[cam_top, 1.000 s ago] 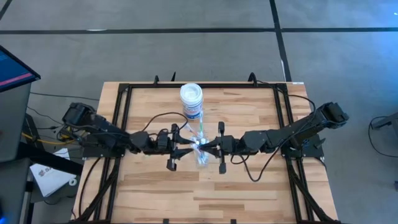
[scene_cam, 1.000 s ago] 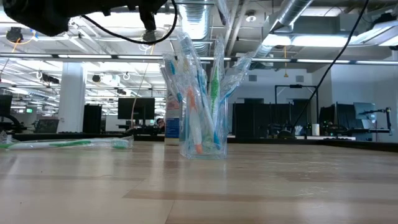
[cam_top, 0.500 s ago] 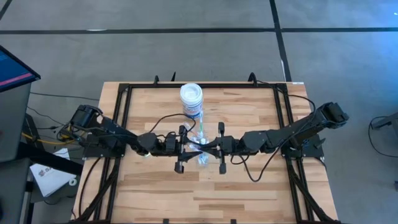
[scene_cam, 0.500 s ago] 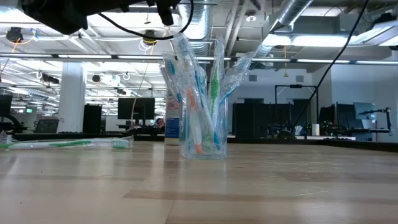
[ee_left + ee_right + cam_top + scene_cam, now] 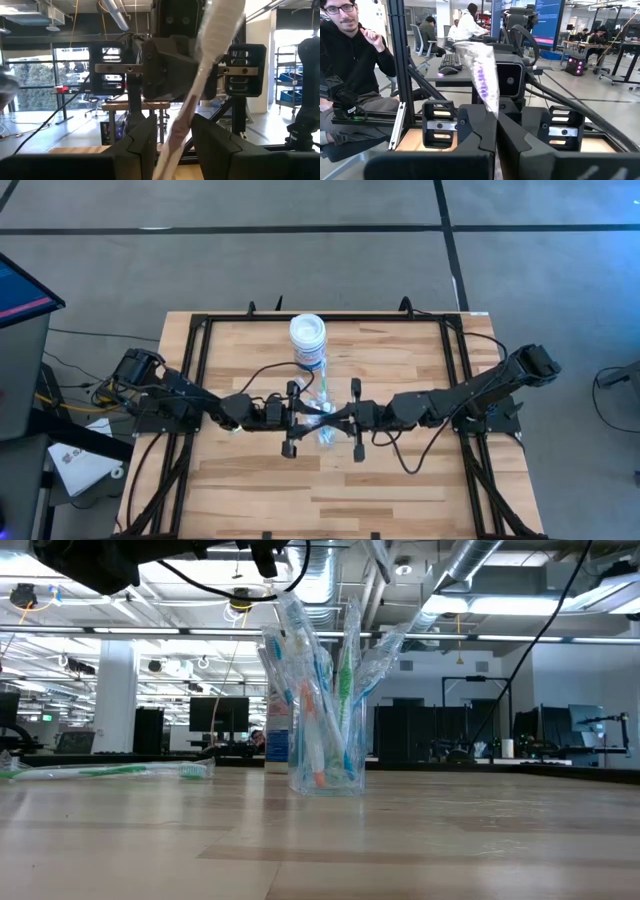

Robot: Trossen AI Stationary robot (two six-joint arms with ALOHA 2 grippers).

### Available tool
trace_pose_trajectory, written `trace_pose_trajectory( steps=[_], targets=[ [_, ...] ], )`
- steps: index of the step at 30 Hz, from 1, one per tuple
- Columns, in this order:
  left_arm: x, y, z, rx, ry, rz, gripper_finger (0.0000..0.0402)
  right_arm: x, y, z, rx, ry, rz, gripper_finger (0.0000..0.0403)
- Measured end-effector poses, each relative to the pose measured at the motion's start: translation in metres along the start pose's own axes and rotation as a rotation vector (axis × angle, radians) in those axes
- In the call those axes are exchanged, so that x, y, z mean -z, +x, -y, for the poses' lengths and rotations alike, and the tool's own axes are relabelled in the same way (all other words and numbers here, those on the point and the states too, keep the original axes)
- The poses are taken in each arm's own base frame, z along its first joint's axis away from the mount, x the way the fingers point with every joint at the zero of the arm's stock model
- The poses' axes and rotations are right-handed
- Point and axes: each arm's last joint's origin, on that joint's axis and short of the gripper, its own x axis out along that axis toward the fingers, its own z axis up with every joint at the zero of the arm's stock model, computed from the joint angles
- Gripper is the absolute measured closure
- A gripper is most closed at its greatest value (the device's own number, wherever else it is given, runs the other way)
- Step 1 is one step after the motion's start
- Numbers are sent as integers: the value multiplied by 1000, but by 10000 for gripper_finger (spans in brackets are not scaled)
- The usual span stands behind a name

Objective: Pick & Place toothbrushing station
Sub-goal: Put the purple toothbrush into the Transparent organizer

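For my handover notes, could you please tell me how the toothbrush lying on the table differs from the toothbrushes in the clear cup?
The lone wrapped toothbrush lies flat on the table, off to one side; the bunched toothbrushes stand nearly upright, leaning in the clear cup.
The lone toothbrush is beneath the left arm; the cup's toothbrushes sit right under the left gripper and right gripper.
All appear wrapped in clear plastic.

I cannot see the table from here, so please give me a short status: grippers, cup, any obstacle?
Left gripper around a wrapped toothbrush. Right gripper shut on the same wrapped brush, above the cup. Cup upright, full. White jar behind it.
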Motion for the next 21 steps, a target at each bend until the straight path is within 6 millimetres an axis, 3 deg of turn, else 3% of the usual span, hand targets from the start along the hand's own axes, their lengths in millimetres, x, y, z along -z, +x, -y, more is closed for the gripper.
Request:
trace_pose_trajectory(
  steps=[15, 21],
  targets=[
    [-4, 0, 1, 41, -2, 47, 290, 2, 2, 0, 1, -2, -6, 403],
    [-4, 0, 1, 41, -1, 46, 333, 2, 2, 0, 2, -2, -6, 403]
  ],
)
